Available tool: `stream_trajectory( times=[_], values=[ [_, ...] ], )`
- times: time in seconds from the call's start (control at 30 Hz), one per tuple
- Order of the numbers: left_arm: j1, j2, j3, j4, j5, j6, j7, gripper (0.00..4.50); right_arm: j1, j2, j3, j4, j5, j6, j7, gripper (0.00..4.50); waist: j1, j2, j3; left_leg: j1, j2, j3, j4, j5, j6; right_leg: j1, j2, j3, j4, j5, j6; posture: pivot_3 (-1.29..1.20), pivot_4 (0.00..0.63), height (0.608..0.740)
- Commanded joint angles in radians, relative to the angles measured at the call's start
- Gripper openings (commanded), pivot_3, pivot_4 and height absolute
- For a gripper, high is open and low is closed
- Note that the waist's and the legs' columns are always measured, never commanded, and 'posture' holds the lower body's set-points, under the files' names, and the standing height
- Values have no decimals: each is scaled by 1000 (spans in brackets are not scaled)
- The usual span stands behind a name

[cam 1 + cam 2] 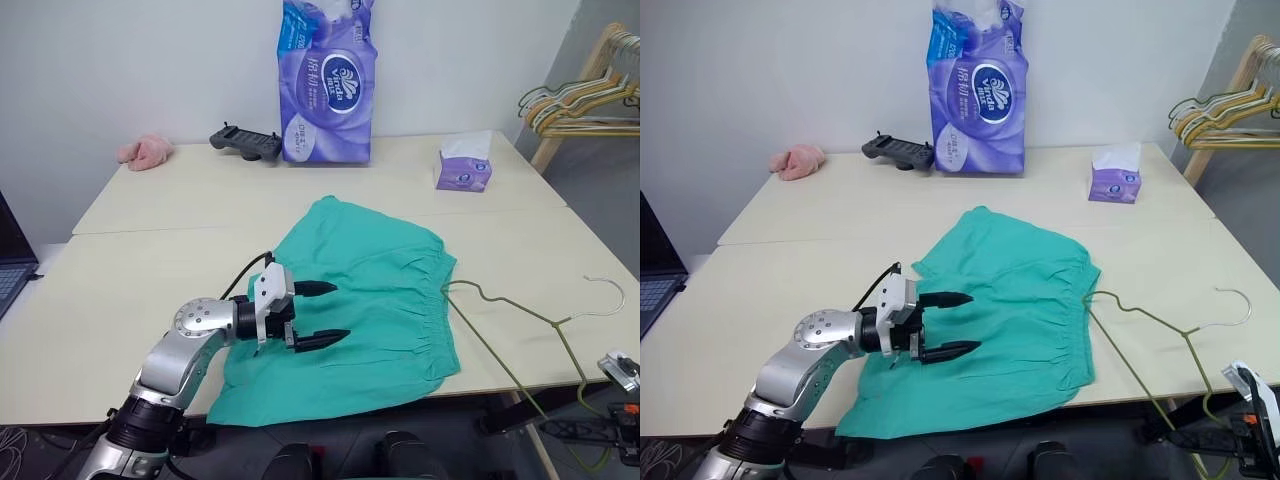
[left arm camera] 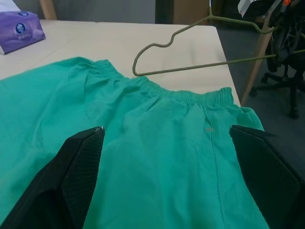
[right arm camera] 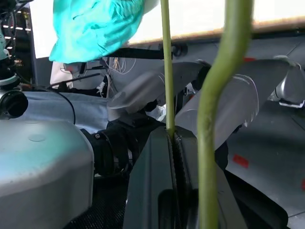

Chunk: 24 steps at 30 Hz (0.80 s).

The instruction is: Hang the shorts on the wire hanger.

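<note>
Threading stage: shorts point(image 1: 365, 300) flat on surface point(image 1: 150, 270); wire hanger point(image 1: 520, 320) tip at waistband, rest jutting past surface edge. Left gripper point(image 1: 325, 313) over shorts, jaws spread, empty. Right gripper point(image 3: 174, 143) below edge, jaws pressed together, pinching hanger wire. Next, likely: lift waistband, feed wire inside. Containers: tissue box point(image 1: 463, 168), tissues showing.

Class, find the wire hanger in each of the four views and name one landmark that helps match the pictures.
Left eye view: wire hanger lies right of the shorts, running past the table edge.
Right eye view: hanger at the waistband's right.
Left wrist view: hanger beyond the waistband.
Right wrist view: two green wires, one pinched in the shut right claw.
Shared landmark: the shorts.
</note>
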Motion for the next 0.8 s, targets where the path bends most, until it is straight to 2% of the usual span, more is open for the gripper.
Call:
stream_trajectory(
  times=[0.03,0.27,0.57,0.8],
  values=[
    [-19,9,21,-17,-2,-2,-7,4462,34,3,-25,-37,16,-45,-4,0,0,-1,1,3,0,-1,0,-1,0,4,0,-1,-2,-1,1,-129,110,740],
    [-61,-2,17,30,14,-17,-14,4462,51,-9,-26,-66,66,-39,-1,0,2,-3,3,3,0,0,0,-2,0,5,0,0,-3,-2,2,-131,109,740],
    [-114,-7,19,84,32,-47,-34,4462,-111,47,150,-25,64,-49,-102,0,5,-6,6,3,1,-1,0,-2,0,5,0,-1,-5,-2,2,-101,104,740],
    [-105,1,30,76,32,-49,-35,4462,-109,14,197,3,50,-88,-97,0,10,-5,5,1,1,-1,0,-3,1,6,0,-1,-10,-1,3,-86,98,740]
  ],
)
